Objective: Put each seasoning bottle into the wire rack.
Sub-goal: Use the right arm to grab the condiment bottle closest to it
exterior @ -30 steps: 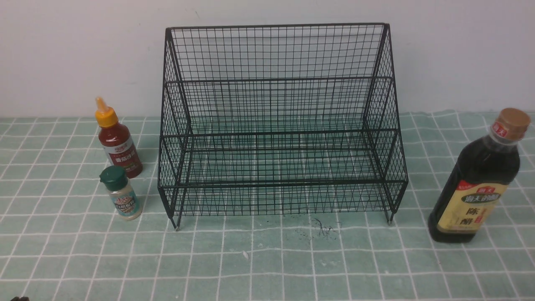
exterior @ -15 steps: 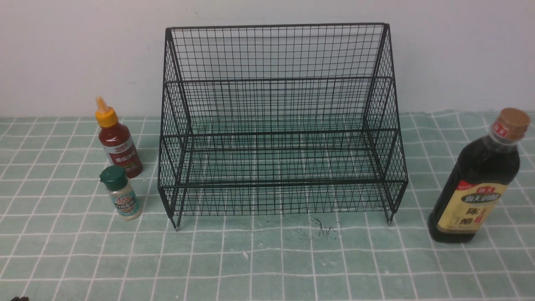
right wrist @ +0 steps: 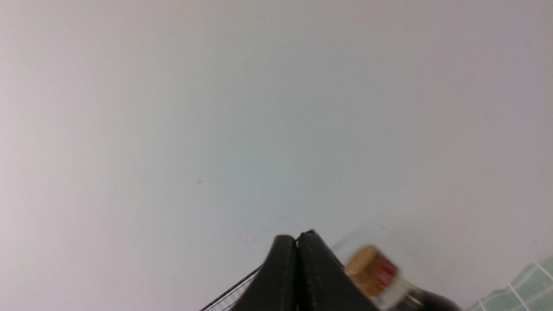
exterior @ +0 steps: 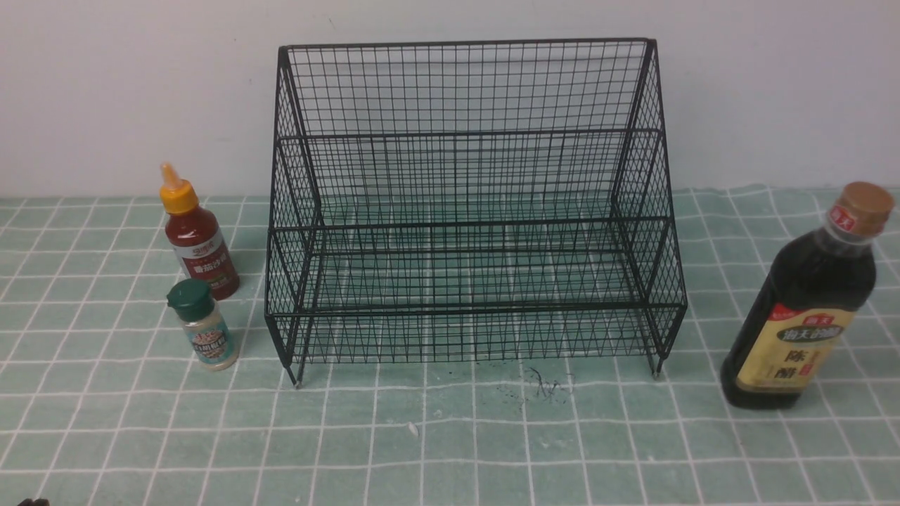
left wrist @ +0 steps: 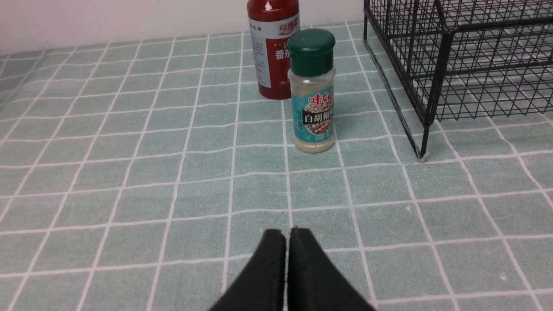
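The black wire rack (exterior: 464, 211) stands at the middle back with both tiers holding nothing. The red sauce bottle (exterior: 197, 239) and the small green-lidded shaker (exterior: 204, 327) stand left of it. The tall dark vinegar bottle (exterior: 808, 302) stands right of it. In the left wrist view my left gripper (left wrist: 287, 235) is shut and empty, low over the cloth, short of the shaker (left wrist: 313, 93) and the sauce bottle (left wrist: 272, 47). In the right wrist view my right gripper (right wrist: 297, 238) is shut and empty, with the vinegar bottle's gold cap (right wrist: 371, 270) beside it. Neither gripper shows in the front view.
A green checked cloth (exterior: 450, 436) covers the table. A white wall stands close behind the rack. A small dark scuff (exterior: 538, 386) marks the cloth in front of the rack. The rack's corner leg (left wrist: 425, 142) shows in the left wrist view.
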{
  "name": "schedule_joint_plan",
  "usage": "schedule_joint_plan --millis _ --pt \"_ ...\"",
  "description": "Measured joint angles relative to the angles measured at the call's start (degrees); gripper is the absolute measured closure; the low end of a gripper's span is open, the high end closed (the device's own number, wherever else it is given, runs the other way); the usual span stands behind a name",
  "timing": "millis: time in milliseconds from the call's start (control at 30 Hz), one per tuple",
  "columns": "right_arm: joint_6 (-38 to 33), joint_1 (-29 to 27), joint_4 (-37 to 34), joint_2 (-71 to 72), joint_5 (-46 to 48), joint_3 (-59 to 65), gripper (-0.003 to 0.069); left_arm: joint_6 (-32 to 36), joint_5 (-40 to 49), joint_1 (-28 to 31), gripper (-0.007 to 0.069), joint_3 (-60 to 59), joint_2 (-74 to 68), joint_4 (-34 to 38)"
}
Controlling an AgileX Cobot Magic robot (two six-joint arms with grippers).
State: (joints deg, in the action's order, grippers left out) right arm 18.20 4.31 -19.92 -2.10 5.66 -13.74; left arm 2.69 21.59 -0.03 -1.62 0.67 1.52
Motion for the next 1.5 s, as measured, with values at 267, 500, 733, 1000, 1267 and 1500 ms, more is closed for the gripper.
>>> schedule_joint_plan --millis 267,500,733,1000,1267,1500 --pt "-9.20 0.40 14.16 -29.70 42.36 -36.61 0.0655 0.00 0.00 0.00 0.0631 0.00 0.00 0.00" --pt "-13.85 0.40 15.43 -54.59 57.42 -58.34 0.0378 0.00 0.00 0.00 0.0631 0.00 0.00 0.00" --pt "-14.28 0.40 16.53 -69.16 58.15 -64.27 0.0096 0.00 0.00 0.00 0.0631 0.00 0.00 0.00" --pt "-14.27 0.40 16.79 -80.40 58.27 -64.28 0.0057 0.00 0.00 0.00 0.0631 0.00 0.00 0.00" --pt "-13.76 0.40 17.35 -83.39 61.31 -64.32 0.0337 0.00 0.00 0.00 0.0631 0.00 0.00 0.00" --pt "-15.34 0.40 17.17 -82.83 63.09 -64.53 0.0330 0.00 0.00 0.00 0.0631 0.00 0.00 0.00"
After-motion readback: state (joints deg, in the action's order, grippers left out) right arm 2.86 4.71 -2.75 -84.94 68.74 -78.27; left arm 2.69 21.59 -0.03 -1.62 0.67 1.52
